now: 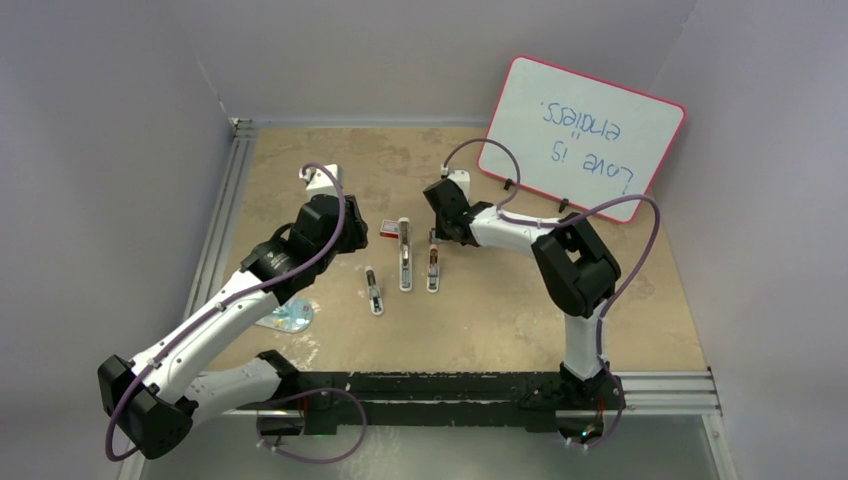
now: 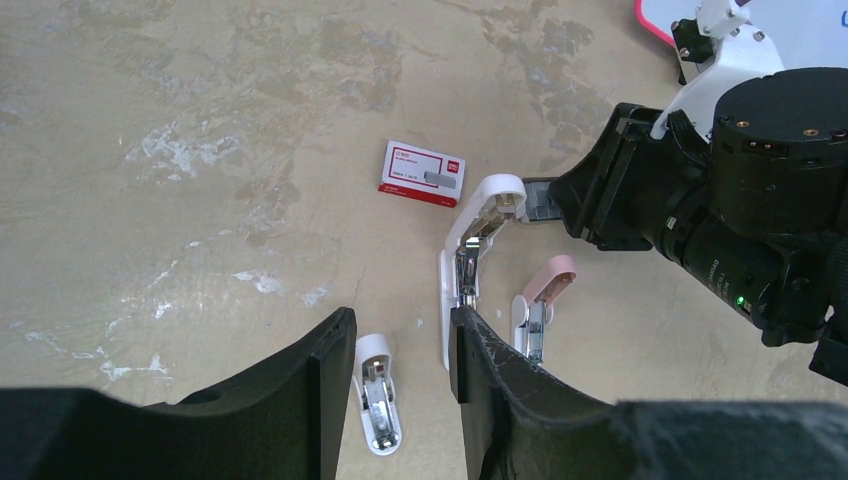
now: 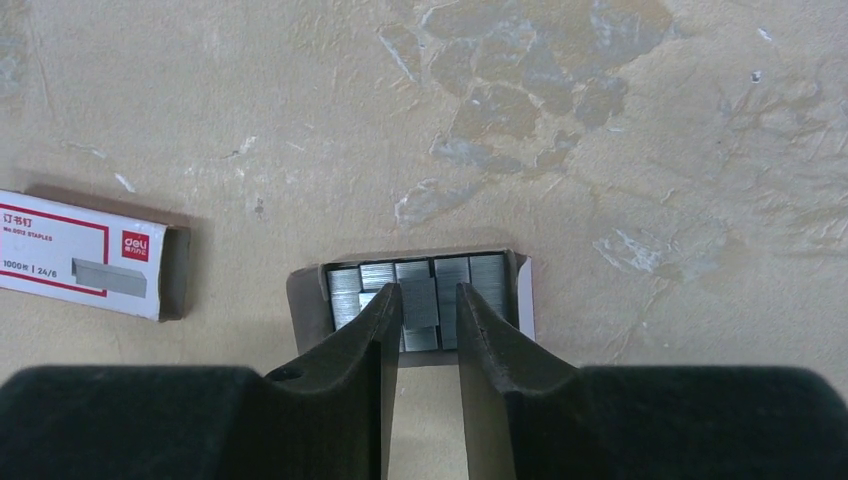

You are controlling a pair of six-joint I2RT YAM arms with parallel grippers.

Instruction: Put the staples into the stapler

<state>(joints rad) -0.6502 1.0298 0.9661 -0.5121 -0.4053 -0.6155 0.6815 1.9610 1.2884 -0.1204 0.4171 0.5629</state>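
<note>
**Staples Seen in Their Tray Under the Right Hand**

The staples are packed in shiny grey rows inside a small open paper tray. The tray is laid flat on the desk. The right hand is held right over the tray. Its two black fingers are set close together, with only a thin gap left between them. One row of staples is seen in that gap. Whether it is being pinched cannot be told. The red box with the white label is laid at 9 o'clock from the tray, a little apart. Its open end is turned to the tray.

The left hand is held above the desk with its fingers partly open, and nothing is held in it.

Seen from above, three staplers are laid side by side between the two arms. The long white stapler is placed in the middle. The pink stapler is found at 3 o'clock from it. The small white stapler is found at 8 o'clock. Shiny metal parts can be seen on all three.
</note>
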